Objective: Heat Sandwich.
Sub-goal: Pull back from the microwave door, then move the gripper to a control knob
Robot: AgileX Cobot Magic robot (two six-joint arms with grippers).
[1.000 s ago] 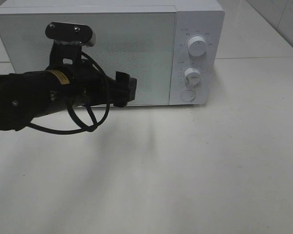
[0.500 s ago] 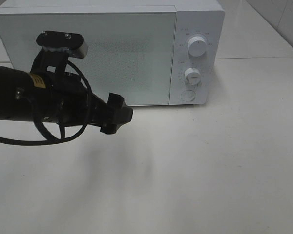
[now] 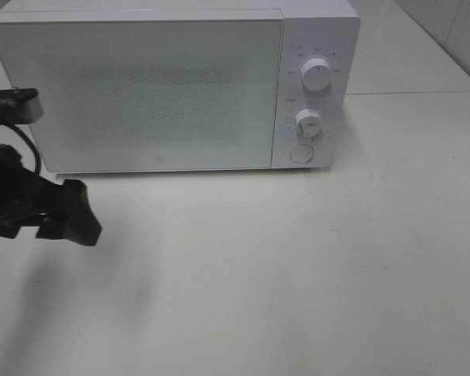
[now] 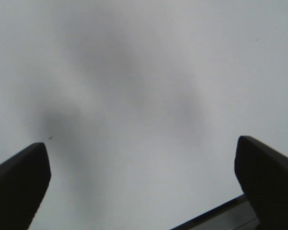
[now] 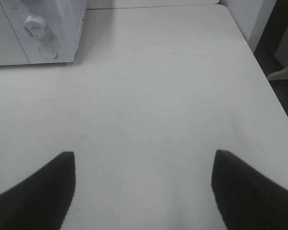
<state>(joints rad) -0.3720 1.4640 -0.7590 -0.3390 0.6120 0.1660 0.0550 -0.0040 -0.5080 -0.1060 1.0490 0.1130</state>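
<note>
White table (image 3: 298,274) w/ shut microwave (image 3: 157,86), L end effector (image 4: 141,158) spread

Smooth white casing on microwave (image 3: 333,31), speckled semi-gloss door (image 3: 157,94); table (image 3: 298,266) matt off-white, smooth; left end effector (image 3: 72,215) matt black.

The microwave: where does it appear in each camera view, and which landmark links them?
Exterior high: microwave spans the top, left to well past centre.
Left wrist: cannot tell; only a pale surface.
Right wrist: microwave at the frame's edge, control-panel end only.
Shared landmark: the panel's round button.
</note>
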